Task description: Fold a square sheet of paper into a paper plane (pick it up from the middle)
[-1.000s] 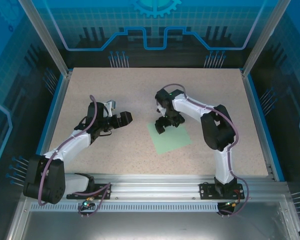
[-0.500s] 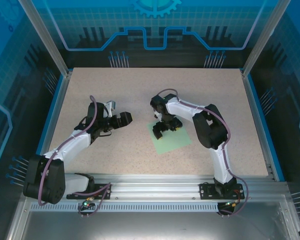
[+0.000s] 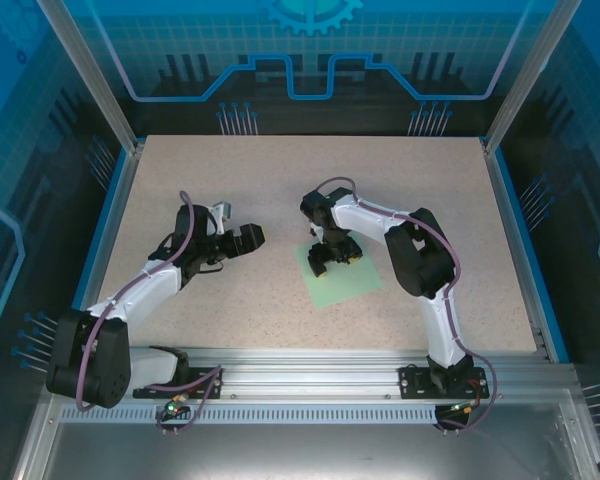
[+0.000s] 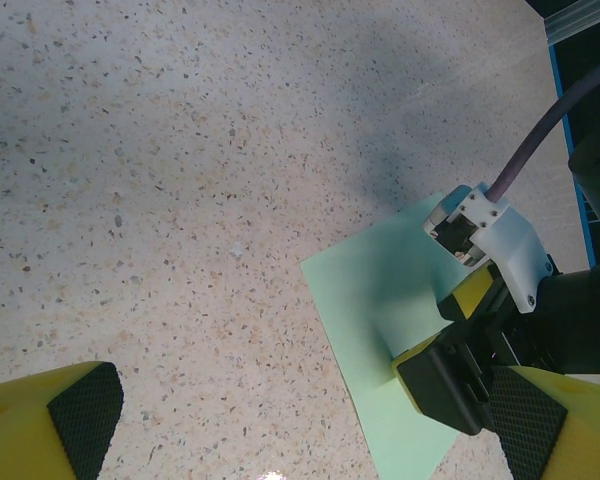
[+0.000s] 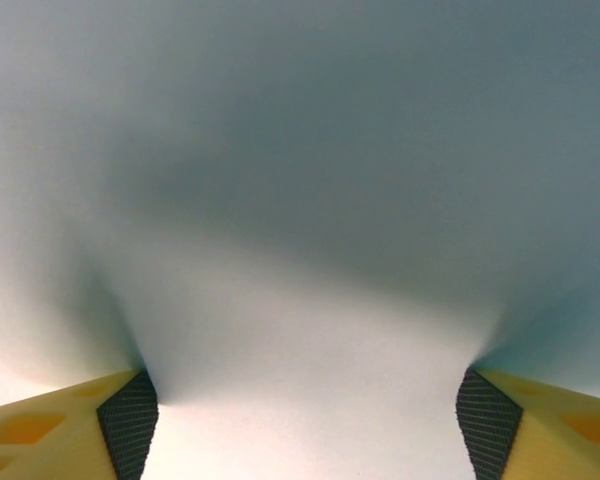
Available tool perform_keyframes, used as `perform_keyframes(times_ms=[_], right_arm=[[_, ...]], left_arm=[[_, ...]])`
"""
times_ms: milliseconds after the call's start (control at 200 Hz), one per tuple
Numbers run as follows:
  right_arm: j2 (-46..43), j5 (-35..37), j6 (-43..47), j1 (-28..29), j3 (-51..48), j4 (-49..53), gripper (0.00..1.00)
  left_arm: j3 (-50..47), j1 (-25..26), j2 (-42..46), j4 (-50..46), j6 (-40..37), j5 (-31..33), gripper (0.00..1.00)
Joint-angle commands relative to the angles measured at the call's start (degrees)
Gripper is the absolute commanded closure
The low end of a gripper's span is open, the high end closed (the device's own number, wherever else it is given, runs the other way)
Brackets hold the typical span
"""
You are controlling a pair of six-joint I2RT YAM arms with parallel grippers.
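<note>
The square sheet of paper [image 3: 348, 281] is pale mint green and lies on the speckled table, right of centre. My right gripper [image 3: 332, 253] points down onto the sheet's upper-left part, both fingertips touching the sheet. In the right wrist view its black pads [image 5: 130, 415] stand far apart and the paper [image 5: 300, 250] lies flat between them. The left wrist view shows the same sheet [image 4: 370, 300] flat between the right gripper's [image 4: 442, 335] yellow fingers. My left gripper [image 3: 248, 238] hovers open to the left of the sheet, apart from it, with nothing between its fingers [image 4: 80, 415].
The speckled tabletop [image 3: 280, 180] has blue rails along its left and right edges [image 3: 525, 240]. An aluminium rail with both arm bases runs along the near edge [image 3: 310, 375]. A purple cable [image 4: 540, 140] hangs from the right wrist.
My right gripper came down and slightly left onto the sheet, then its fingers drew closer, with the paper still flat between them. The left arm stayed still.
</note>
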State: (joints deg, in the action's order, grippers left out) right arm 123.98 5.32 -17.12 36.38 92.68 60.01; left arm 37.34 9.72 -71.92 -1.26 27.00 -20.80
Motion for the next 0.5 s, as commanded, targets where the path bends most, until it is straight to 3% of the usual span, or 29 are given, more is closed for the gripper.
perform_keyframes(times_ms=[0, 495], right_arm=[[2.67, 1.03, -1.98, 0.36, -1.8, -0.24, 0.22], [1.1, 1.3, -2.56, -0.08, -1.42, -0.77, 0.45]], left_arm=[[-0.43, 0.3, 0.99, -1.08, -0.54, 0.08, 0.02], [-0.42, 0.3, 0.78, -1.08, -0.59, 0.06, 0.02]])
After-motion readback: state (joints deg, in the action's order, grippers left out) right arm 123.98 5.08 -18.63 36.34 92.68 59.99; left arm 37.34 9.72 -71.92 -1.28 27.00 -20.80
